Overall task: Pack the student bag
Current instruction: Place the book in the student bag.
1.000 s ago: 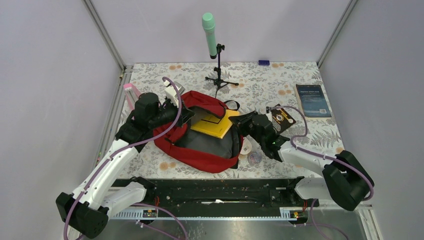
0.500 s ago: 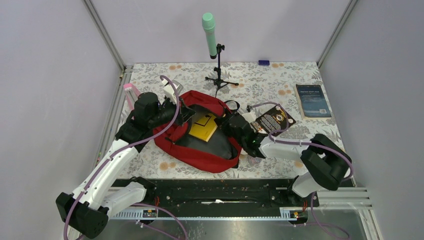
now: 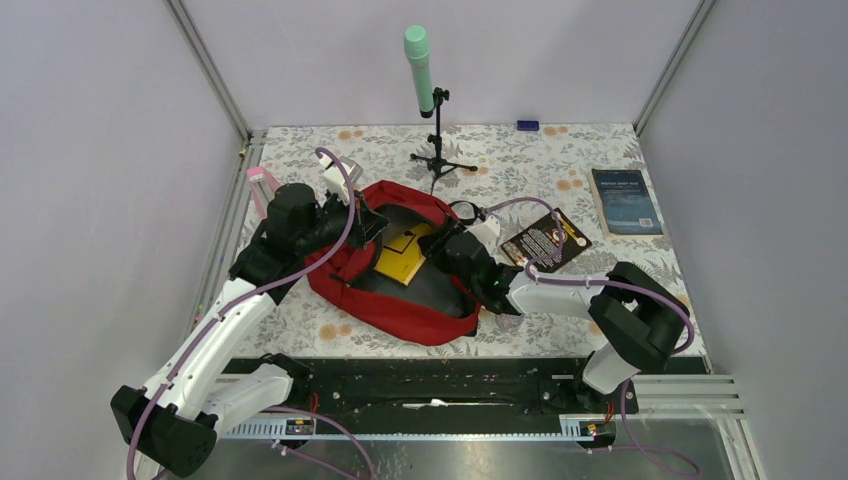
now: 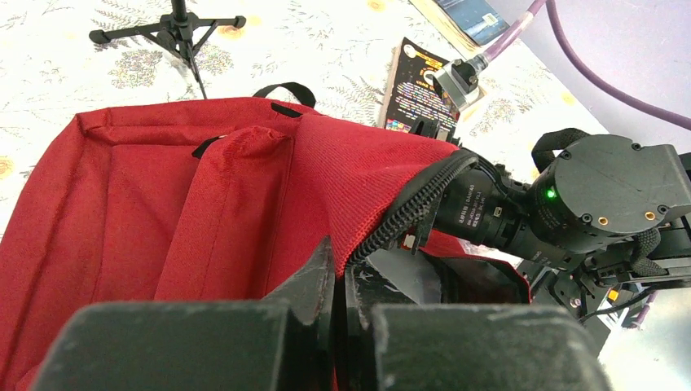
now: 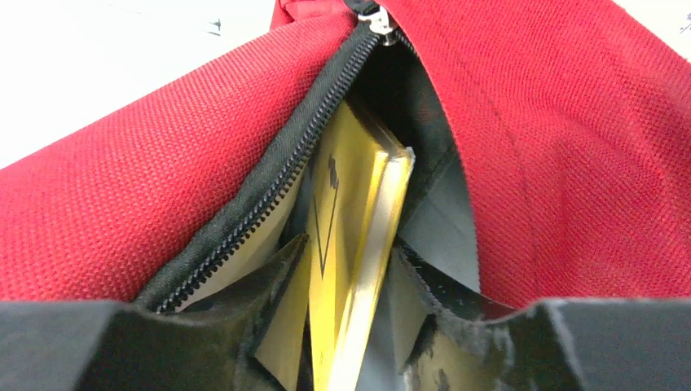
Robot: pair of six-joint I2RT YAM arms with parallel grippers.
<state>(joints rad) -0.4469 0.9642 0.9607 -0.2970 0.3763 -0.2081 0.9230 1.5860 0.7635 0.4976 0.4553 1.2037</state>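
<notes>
The student bag point(image 3: 392, 318), a big red backpack with a grey lining, lies open at the table's middle. My left gripper point(image 3: 372, 225) is shut on the bag's zipper edge point(image 4: 407, 213) and holds the flap up; its fingertips point(image 4: 341, 273) pinch the red fabric point(image 4: 187, 187). My right gripper point(image 3: 437, 248) reaches into the opening from the right. A yellow book point(image 3: 400, 258) stands inside the bag. In the right wrist view the yellow book point(image 5: 354, 212) sits between my right gripper's point(image 5: 346, 269) fingers, which are open with a gap beside the spine. The black zipper point(image 5: 269, 187) runs along its left.
A green-topped microphone point(image 3: 418, 60) on a tripod stand point(image 3: 440, 160) is behind the bag. A black booklet point(image 3: 545, 240) lies right of the bag, a dark book point(image 3: 622, 200) further right. A pink object point(image 3: 262, 185) sits at the left edge, a small blue item point(image 3: 527, 125) at the back.
My right arm has swung left and pushed the yellow book from the bag's rim down inside it. Its jaws have widened. The left gripper keeps holding the flap.
</notes>
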